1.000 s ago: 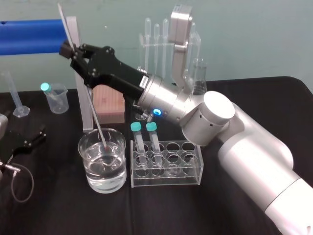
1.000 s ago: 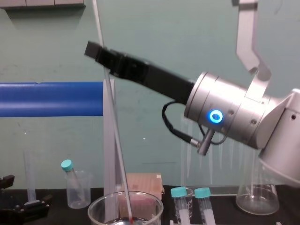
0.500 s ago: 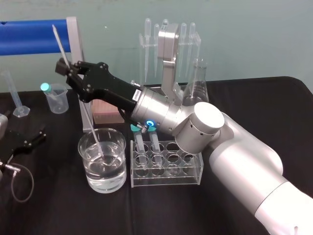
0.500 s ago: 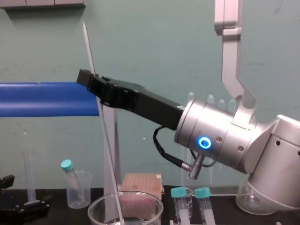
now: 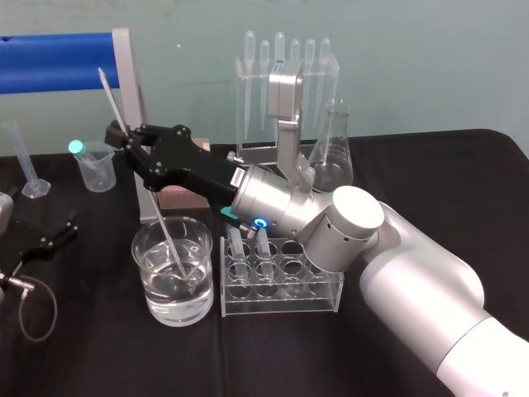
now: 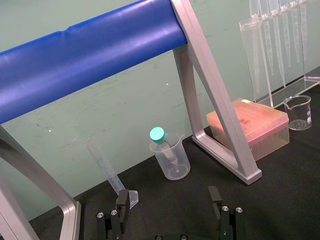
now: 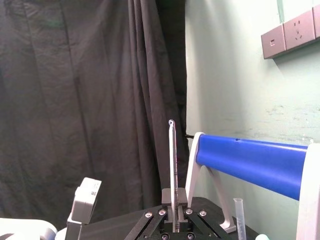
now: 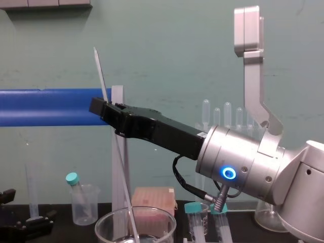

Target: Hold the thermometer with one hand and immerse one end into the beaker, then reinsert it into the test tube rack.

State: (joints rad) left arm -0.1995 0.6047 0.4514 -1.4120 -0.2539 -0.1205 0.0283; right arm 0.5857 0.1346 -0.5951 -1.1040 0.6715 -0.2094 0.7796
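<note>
My right gripper (image 5: 121, 137) is shut on the thermometer (image 5: 165, 236), a thin whitish glass rod leaning slightly. Its upper end sticks up past the black fingers (image 8: 104, 109), and its lower end reaches down inside the beaker (image 5: 140, 241), into the water. The beaker is wide clear glass and stands left of the clear test tube rack (image 5: 326, 289). From the right wrist, the thermometer (image 7: 173, 160) rises straight out of the right gripper (image 7: 174, 202). My left gripper (image 6: 167, 197) is held open above the black table at the far left (image 5: 50, 236).
Two teal-capped tubes (image 5: 240, 240) stand in the rack. A small plastic beaker with a teal-capped tube (image 5: 95, 165), a graduated cylinder (image 5: 25, 161), a pink box (image 5: 178, 198), a conical flask (image 5: 331, 161) and a pipette stand (image 5: 285, 66) line the back. A blue bar (image 5: 58, 62) crosses overhead.
My right gripper has come down and tilted, pushing the thermometer deeper into the beaker. The left arm has stayed still.
</note>
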